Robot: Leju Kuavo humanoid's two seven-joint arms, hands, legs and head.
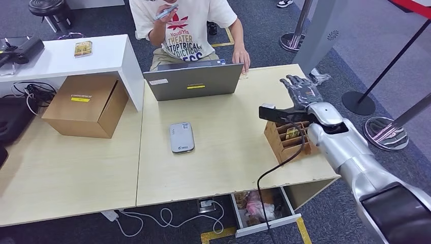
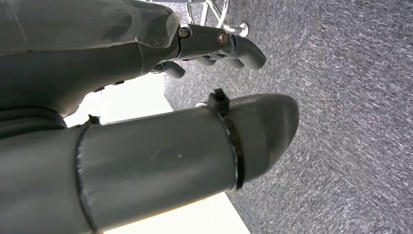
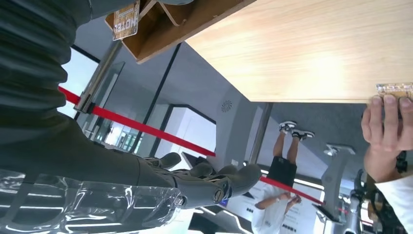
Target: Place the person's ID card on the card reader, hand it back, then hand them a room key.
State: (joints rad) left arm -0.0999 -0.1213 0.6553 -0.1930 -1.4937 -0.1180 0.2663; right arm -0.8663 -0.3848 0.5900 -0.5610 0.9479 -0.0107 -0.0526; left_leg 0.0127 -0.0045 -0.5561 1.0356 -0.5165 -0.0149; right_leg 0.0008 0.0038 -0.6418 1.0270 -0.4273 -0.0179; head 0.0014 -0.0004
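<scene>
The fingers (image 1: 297,84) of the right hand (image 1: 304,93) are spread and hold nothing, raised above the counter (image 1: 228,152) near its far right corner, just past the wooden key holder (image 1: 287,138) at the right edge. The left hand (image 2: 146,97) hangs by the floor, fingers loosely curled with nothing in them. The ID card (image 3: 395,89) lies at the counter's far edge under the person's hand (image 1: 242,57), beside the laptop (image 1: 194,80), somewhat apart from the right fingers, toward the middle of that edge. To take it well, I judge the hand should travel along the far edge, come in low and flat, and pinch the card's free edge. The card reader (image 1: 181,137) waits mid-counter.
</scene>
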